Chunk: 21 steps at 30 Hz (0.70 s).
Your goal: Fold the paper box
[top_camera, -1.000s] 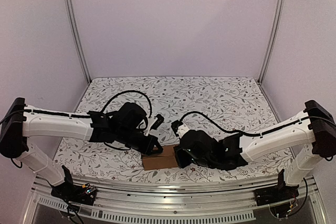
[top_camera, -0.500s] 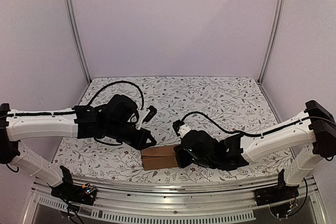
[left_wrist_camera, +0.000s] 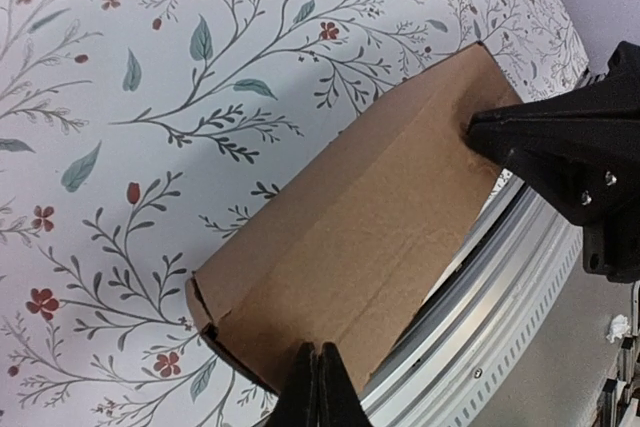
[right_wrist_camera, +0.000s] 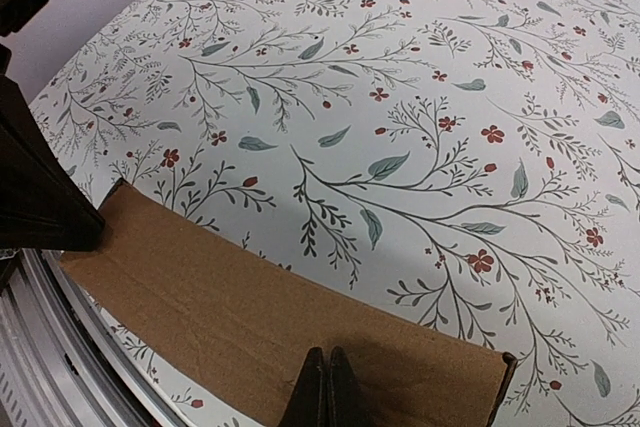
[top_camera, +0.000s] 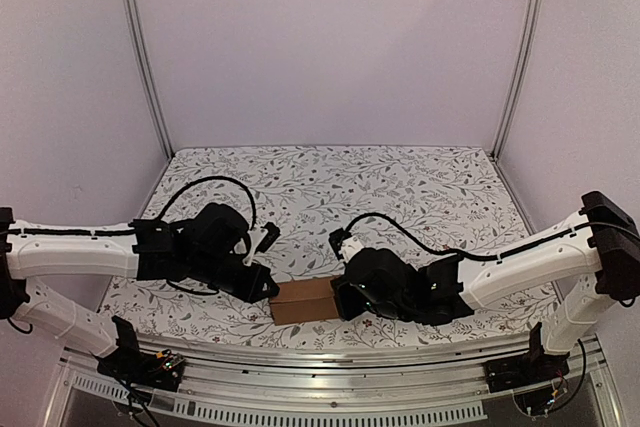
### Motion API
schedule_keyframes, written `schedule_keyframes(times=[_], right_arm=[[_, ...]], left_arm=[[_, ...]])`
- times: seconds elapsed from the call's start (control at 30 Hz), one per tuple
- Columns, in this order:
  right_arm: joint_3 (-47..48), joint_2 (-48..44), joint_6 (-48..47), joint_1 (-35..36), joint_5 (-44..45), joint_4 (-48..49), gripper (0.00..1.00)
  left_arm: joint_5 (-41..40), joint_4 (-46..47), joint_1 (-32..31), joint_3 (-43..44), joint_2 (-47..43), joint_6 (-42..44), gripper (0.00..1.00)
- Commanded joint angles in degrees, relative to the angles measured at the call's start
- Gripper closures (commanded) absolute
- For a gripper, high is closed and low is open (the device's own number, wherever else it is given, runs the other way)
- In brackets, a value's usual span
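Left fingers [left_wrist_camera: 308, 392], pressed together with nothing between them, have their tips at the left end of the paper box [left_wrist_camera: 370, 237]. The right fingers [right_wrist_camera: 318, 392], likewise pressed together and empty, sit toward the box's opposite end. Whether either pair bears down on the cardboard cannot be told.

In the last second the left arm [top_camera: 80, 252] has swung back toward its own side. Its fingers, which hung over the left part of the box and hid it, now stand at that end, and the whole brown top is in view from above. The right arm [top_camera: 520, 262] has barely stirred, and the box has kept its place.

The likely reading is that the left arm's press on the top is finished and the box holds a closed carton shape without help. The two arms now bracket it end to end, perhaps to square it up or tuck an end.

The box lies flat on a broad face at the near edge of the flowered counter [top_camera: 400, 187], close beside the metal rail [top_camera: 400, 352] and between the two arms. Its long axis runs left to right, almost along the rail, with the left end a touch nearer the edge. The left end shows ragged flap edges and may be open. The right end shows a dark seam, too small to judge.
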Motion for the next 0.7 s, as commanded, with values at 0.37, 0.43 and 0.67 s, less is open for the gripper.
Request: schedule_keyframes(times=[0.37,0.43,0.67], right_arm=[[-1.6,1.3,0.7,-0.3,-1.5,-6.7,1.00],[-1.6,1.4,0.7,-0.3,-1.5,-6.7,1.00],[-1.6,1.4,0.8,-0.2,-1.7,-6.7,1.00]], left_arm=[[-0.4,-4.0,-0.4,2.4,-1.2,0.5,0.99],[-0.1,-4.5,-0.4,3.6,-2.7,1.2,0.99],[-0.4,-4.6,-0.4,2.3,-6.0,0.5,0.97]])
